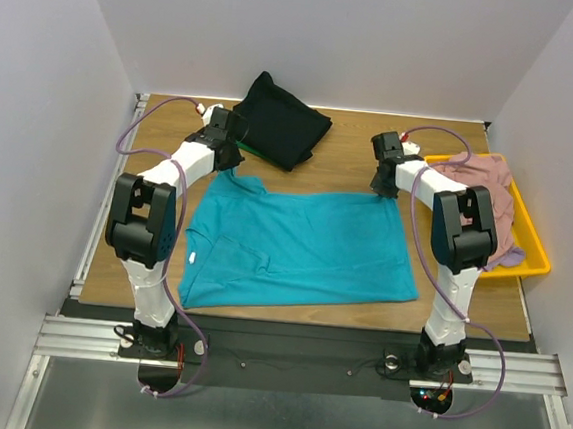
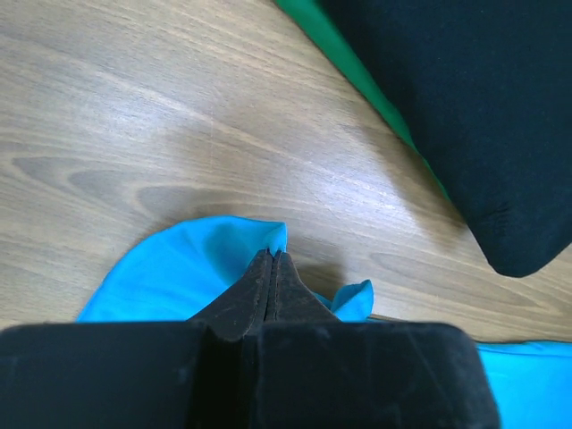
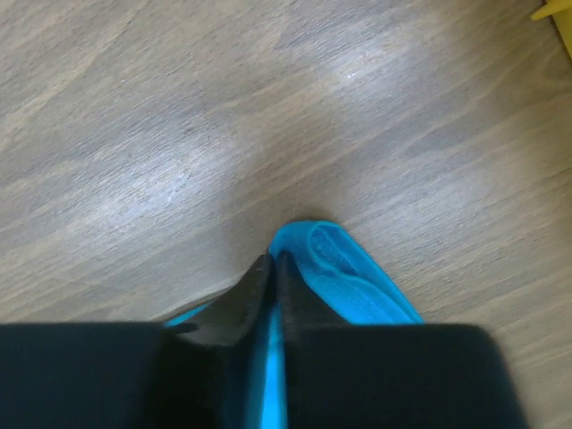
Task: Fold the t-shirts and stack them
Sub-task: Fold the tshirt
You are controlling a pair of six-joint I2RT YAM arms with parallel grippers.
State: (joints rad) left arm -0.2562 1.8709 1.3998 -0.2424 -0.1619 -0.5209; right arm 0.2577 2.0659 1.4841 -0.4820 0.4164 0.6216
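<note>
Teal t-shirt (image 1: pixel 294 245) lies spread flat on the wood surface (image 1: pixel 353 140), partly folded; left hand (image 2: pixel 273 259) is pinched shut on its far-left corner, and right hand (image 3: pixel 273 264) is narrowed onto the far-right corner with teal cloth between its fingers. Black t-shirt (image 1: pixel 280 122) sits folded at the far edge over a green t-shirt (image 2: pixel 357 71), so likely two are done. Dusty pink t-shirt (image 1: pixel 481 176) and lavender t-shirt (image 1: pixel 512 256) lie crumpled in the yellow tray (image 1: pixel 523 269), left to do.
</note>
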